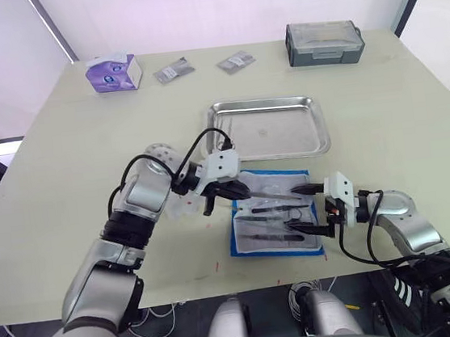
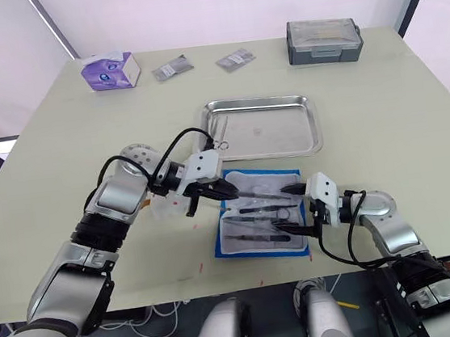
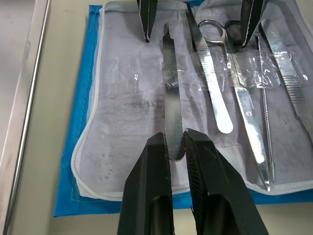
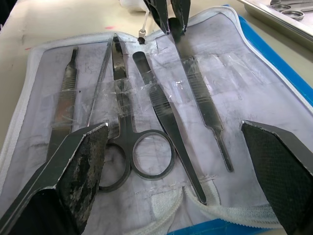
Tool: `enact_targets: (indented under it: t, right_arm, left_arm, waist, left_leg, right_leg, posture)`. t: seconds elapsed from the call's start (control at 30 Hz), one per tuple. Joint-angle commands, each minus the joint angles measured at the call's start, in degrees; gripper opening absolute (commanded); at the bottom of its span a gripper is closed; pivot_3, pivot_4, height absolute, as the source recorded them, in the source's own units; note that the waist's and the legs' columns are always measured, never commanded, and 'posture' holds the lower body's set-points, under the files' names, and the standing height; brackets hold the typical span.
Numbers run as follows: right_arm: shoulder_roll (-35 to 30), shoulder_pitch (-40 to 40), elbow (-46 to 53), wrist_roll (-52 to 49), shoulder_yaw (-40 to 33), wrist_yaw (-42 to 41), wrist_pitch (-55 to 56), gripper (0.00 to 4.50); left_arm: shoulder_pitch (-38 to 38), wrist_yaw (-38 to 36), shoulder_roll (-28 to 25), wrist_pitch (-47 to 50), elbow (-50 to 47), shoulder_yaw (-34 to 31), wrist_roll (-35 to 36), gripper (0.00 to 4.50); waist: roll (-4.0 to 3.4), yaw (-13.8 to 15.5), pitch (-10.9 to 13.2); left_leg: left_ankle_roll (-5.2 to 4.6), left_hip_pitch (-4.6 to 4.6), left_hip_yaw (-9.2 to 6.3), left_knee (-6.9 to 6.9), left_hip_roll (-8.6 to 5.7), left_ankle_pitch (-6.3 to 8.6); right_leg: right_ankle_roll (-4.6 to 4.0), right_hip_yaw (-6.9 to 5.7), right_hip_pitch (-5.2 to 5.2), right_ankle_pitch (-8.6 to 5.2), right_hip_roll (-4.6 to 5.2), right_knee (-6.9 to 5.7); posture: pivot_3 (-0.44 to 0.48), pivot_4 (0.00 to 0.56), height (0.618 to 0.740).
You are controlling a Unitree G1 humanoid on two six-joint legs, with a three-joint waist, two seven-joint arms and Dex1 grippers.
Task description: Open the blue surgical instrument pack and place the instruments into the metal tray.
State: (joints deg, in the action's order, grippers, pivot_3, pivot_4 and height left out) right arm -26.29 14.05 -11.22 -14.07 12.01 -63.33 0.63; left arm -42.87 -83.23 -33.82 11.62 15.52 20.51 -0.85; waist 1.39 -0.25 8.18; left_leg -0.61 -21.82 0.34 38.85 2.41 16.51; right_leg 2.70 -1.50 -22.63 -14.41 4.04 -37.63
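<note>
Blue surgical instrument pack (image 1: 274, 213) lies open, just near of metal tray (image 1: 267, 128). Left gripper (image 3: 176, 145) pinches a flat instrument's (image 3: 171, 93) end; right gripper (image 4: 176, 142) wide apart. Next: lift clear, carry to tray.

My left gripper (image 3: 177, 147) pinches one end of a flat instrument (image 3: 170, 93) lying on the opened blue surgical instrument pack (image 1: 273, 220), and my right gripper (image 1: 304, 207) stands spread wide over the pack's other end. Bare table lies between the pack and the metal tray (image 1: 267, 128) just beyond. The tray floor is open except for scissors (image 2: 224, 142) at its left end.
</note>
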Motion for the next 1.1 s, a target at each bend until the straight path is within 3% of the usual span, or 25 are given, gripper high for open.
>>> enact_targets:
  t: [0.03, 1.1]
  right_arm:
    - [-0.9, -2.5, -5.2, 3.3, 1.8, 0.7, -2.5, 4.5]
    - [-1.2, -2.2, -5.3, 3.2, 1.8, 0.2, -2.6, 4.5]
  left_arm:
    - [-1.0, -1.1, -1.8, 2.2, -4.5, -0.7, 1.3, 0.01]
    - [3.3, -9.3, -18.8, -3.3, -0.7, -8.5, 11.0, 0.01]
  waist:
    - [0.0, 0.0, 0.0]
    - [-0.03, 0.0, 0.0]
  left_leg:
    - [0.0, 0.0, -0.01, 0.0, 0.0, 0.0]
    - [0.0, 0.0, 0.0, 0.0, 0.01, 0.0]
  right_leg:
    - [0.0, 0.0, 0.0, 0.0, 0.0, 0.0]
    - [0.0, 0.0, -0.03, -0.01, 0.0, 0.0]
  posture:
    - [0.0, 0.15, 0.727]
    - [0.0, 0.15, 0.727]
